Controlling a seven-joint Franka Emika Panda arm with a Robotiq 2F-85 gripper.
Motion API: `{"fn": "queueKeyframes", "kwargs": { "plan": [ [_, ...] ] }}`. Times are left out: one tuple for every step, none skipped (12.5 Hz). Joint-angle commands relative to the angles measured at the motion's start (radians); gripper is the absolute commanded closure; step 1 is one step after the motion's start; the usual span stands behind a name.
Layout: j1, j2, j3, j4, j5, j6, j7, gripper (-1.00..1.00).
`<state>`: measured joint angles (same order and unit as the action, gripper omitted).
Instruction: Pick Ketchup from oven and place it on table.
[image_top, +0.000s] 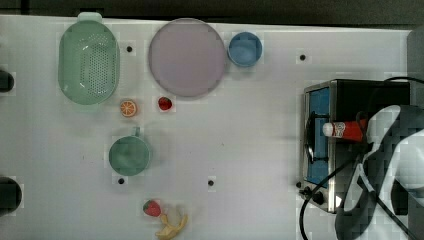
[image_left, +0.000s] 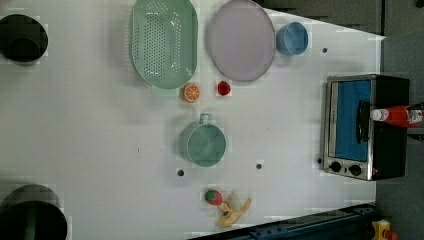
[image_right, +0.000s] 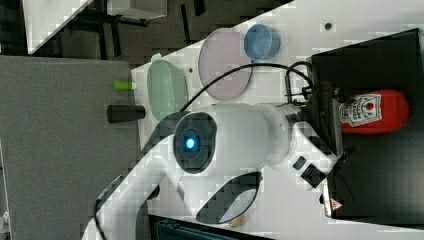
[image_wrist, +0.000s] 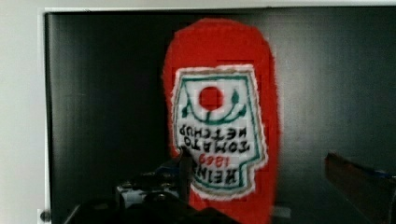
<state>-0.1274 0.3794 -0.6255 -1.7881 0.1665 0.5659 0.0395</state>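
Note:
The ketchup (image_top: 344, 130), a red bottle with a white cap and a white-and-red label, lies flat on the black top of the oven (image_top: 350, 95). Its cap points over the oven's glass door in the top view. In the wrist view the ketchup (image_wrist: 219, 116) lies lengthwise on the dark oven top (image_wrist: 102, 93). My gripper (image_wrist: 257, 186) is open there, one dark finger (image_wrist: 154, 186) close beside the bottle and the other finger (image_wrist: 359, 182) well apart on the far side. The white arm (image_right: 235, 140) reaches over the oven (image_right: 380, 170) towards the ketchup (image_right: 372, 111). The white table (image_top: 240, 140) lies around it.
On the table stand a green colander (image_top: 89, 65), a pink plate (image_top: 186, 56), a blue cup (image_top: 245, 49) and a green mug (image_top: 129, 155). An orange slice (image_top: 128, 108), a strawberry (image_top: 165, 103) and a banana (image_top: 172, 225) lie nearby. A black cable (image_top: 305, 210) hangs by the oven's knobs.

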Motion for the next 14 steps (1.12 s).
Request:
{"fn": "queueKeyframes", "kwargs": {
  "plan": [
    [-0.018,0.022,0.013,0.012,0.065,0.034,0.019,-1.00],
    [-0.020,0.033,0.012,0.011,0.069,0.049,0.019,-1.00],
    [-0.021,0.039,0.013,0.011,0.069,0.065,0.019,-1.00],
    [-0.021,0.043,0.013,0.011,0.069,0.066,0.019,-1.00],
    [-0.022,0.045,0.013,0.010,0.069,0.065,0.019,-0.92],
    [-0.023,0.046,0.013,0.008,0.069,0.063,0.019,-0.69],
    [-0.023,0.046,0.013,0.008,0.069,0.063,0.019,-0.44],
    [-0.023,0.046,0.012,0.010,0.069,0.063,0.019,-0.27],
    [-0.024,0.046,0.010,0.013,0.069,0.063,0.019,-0.27],
    [-0.024,0.044,0.008,0.013,0.069,0.063,0.019,-0.27],
    [-0.023,0.041,0.005,0.015,0.069,0.061,0.019,-0.27],
    [-0.022,0.031,0.005,0.020,0.068,0.060,0.019,-0.27],
    [-0.019,0.016,0.005,0.033,0.062,0.045,0.019,-0.27],
    [-0.014,-0.003,0.005,0.054,0.059,0.015,0.019,-0.27]
  ]
}}
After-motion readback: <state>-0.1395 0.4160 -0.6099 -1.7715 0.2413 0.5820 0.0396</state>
